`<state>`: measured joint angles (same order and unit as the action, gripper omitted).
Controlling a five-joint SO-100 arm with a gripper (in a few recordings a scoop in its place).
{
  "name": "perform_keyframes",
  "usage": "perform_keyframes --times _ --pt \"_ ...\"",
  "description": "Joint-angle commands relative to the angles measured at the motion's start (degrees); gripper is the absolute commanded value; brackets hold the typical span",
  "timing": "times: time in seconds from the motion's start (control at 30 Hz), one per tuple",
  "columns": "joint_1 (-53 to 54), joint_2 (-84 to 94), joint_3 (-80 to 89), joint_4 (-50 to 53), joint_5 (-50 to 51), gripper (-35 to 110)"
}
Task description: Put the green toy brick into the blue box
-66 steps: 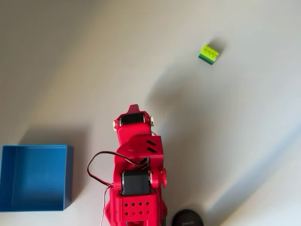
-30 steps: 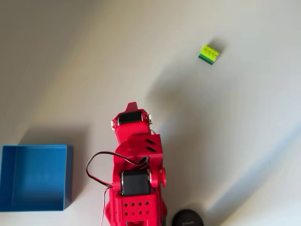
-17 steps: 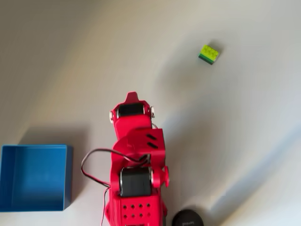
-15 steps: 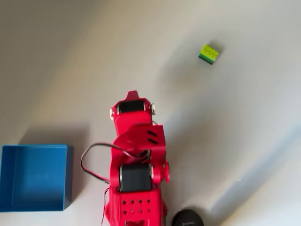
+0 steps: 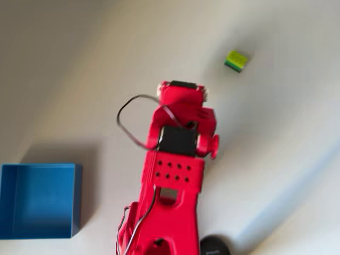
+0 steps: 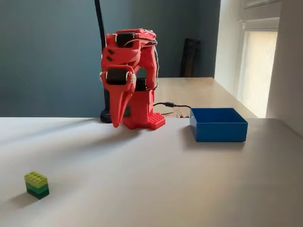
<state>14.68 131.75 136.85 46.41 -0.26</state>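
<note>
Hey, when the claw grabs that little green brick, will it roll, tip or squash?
The green toy brick looks like hard plastic, so probably stiff. Its flat sides and squat shape suggest no rolling or tipping. Being small, it is probably light and may skid if nudged.

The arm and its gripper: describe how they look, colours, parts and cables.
The arm is bright red plastic with black servo motors set into its joints and a grid of small round holes on one segment. A thin dark cable loops out beside it. The gripper is red too, its fingers tapering to a point.
</note>
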Motion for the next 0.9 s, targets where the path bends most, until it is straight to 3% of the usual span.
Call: perform_keyframes --times 0.0,0.13,0.5,0.87 --pt "4.22 -6.5 -9.4 -0.09 -0.09 0" --pt "7.21 -12.83 -14.77 0.35 -0.09 2" --pt "12.66 -28.92 -32.52 8.35 0.44 30" --pt "13.62 -41.31 -48.96 13.27 4.75 29"
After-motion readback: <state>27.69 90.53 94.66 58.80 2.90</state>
